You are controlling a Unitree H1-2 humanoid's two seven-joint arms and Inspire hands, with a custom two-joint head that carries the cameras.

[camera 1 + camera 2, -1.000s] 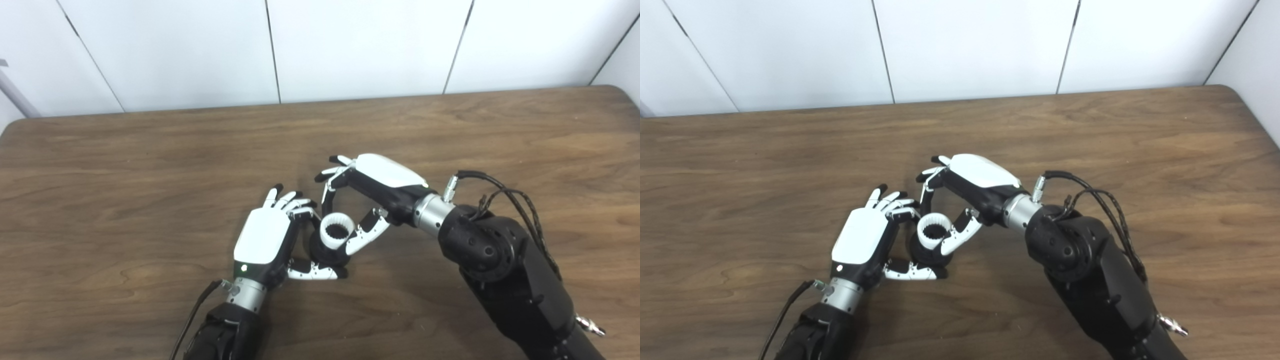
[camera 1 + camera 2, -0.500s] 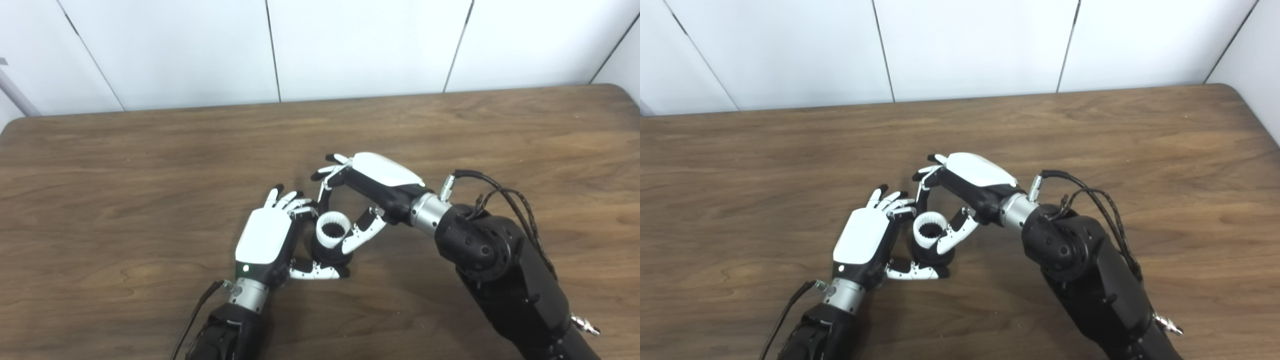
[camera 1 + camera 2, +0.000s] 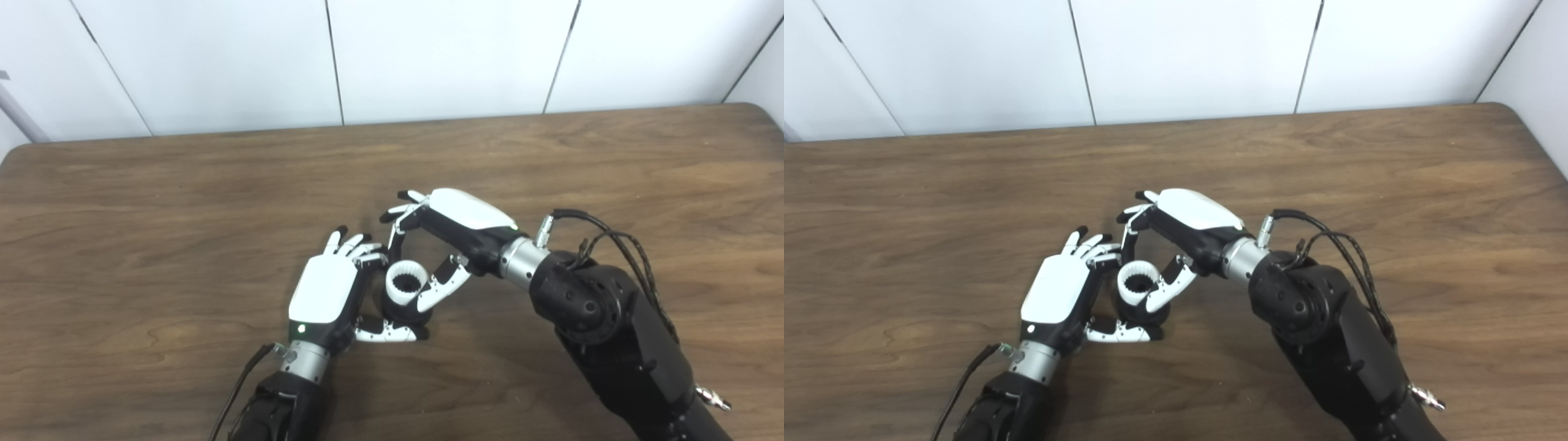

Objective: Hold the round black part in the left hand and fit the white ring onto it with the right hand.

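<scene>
**Ring carried onto the black part**

Over the last second my right hand (image 3: 447, 236) has eased the white ring (image 3: 406, 283) a little leftward; pinched between thumb and fingers, it now sits atop the round black part (image 3: 401, 312), which my left hand (image 3: 334, 294) clasps on the table (image 3: 153, 202). I judge seating remains.

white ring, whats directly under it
The round black part sits under the white ring, gripped by the left hand. The ring covers its top, so their seating can't be seen.
</scene>
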